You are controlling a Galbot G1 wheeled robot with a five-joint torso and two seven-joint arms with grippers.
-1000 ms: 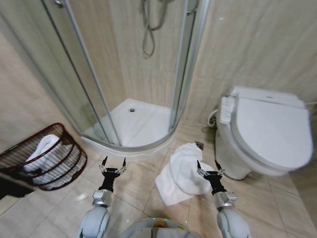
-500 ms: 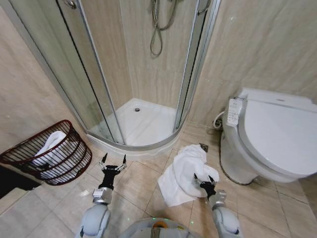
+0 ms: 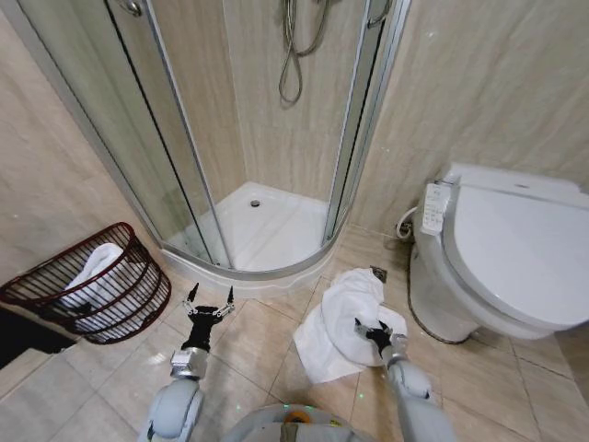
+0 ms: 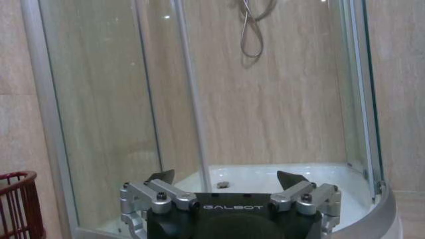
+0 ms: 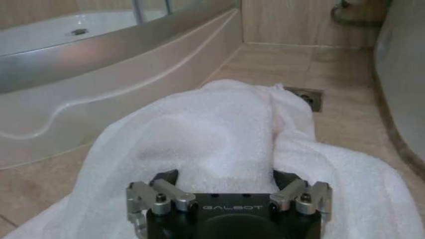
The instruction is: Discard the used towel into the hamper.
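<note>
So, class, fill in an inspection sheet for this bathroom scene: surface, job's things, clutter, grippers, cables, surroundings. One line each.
Surface: beige tiled floor.
Job's things: white towel crumpled on the floor beside the toilet; hamper at the robot's left, white cloth already inside.
Clutter: nothing seen.
Grippers: right gripper open, low over the towel; left gripper open, above bare floor.
Cables: nothing seen on the floor; shower hose hangs on the wall.
Surroundings: glass shower enclosure, floor drain.
</note>
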